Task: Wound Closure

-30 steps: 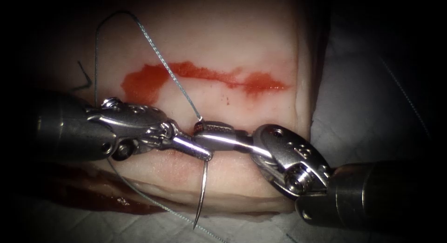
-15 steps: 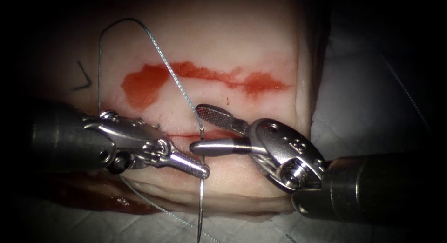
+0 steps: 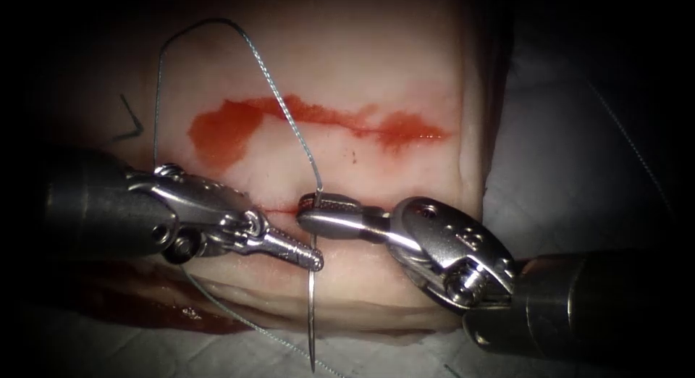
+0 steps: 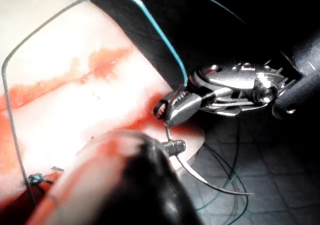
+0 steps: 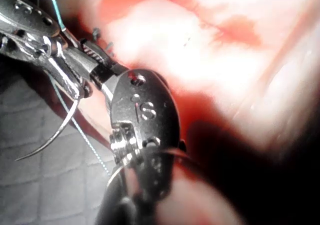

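Over the tissue's [image 3: 376, 66] front edge, the left tool [image 3: 313, 261] clamps the needle [image 3: 312, 313] near its middle. The right tool [image 3: 310, 210] is closed on the needle's thread [image 3: 279, 103] end, and the needle hangs outside the tissue.

Pale quilted pad [image 3: 572, 153] is lying across the right side of the frame in the endoscope view and is running along the bottom edge as far as the lower left corner. Faint stitched lines are crossing its surface in a diamond pattern, most plainly at the lower left. Its outer parts are fading into shadow towards the frame's edges. In the left wrist view the pad [image 4: 280, 180] is showing as a dim grid of squares; in the right wrist view the pad [image 5: 35, 185] is showing as a grey quilted sheet
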